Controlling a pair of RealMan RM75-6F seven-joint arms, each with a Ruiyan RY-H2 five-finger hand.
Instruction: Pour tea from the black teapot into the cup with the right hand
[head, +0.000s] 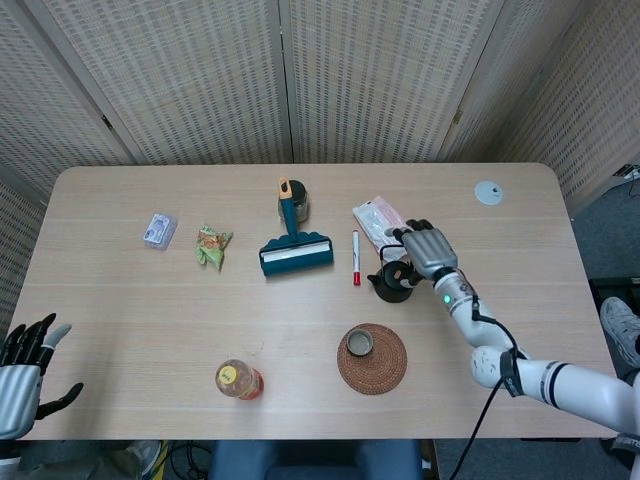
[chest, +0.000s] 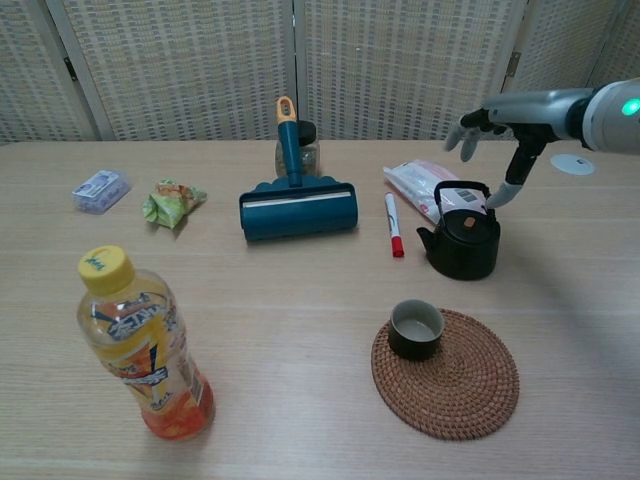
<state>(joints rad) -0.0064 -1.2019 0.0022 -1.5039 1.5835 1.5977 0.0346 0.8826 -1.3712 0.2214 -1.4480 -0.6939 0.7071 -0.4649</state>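
The black teapot (chest: 461, 243) stands upright on the tabletop (chest: 300, 290), its spout pointing toward the red marker (chest: 393, 225) on its left in the chest view, and its bail handle arched up over the lid. The right hand (chest: 505, 125) hovers just above and behind the teapot's handle, fingers (chest: 468, 137) spread apart and holding nothing, thumb angled down toward the handle without clearly touching it. In front of the teapot, nearer the robot, the cup (chest: 415, 329) sits upright on the left part of a round woven coaster (chest: 455, 380). Behind the teapot lies a pink-and-white packet (chest: 417, 184). Far from the teapot, at the tabletop's near left corner in the head view, the left hand (head: 22, 362) hovers with fingers apart, empty.
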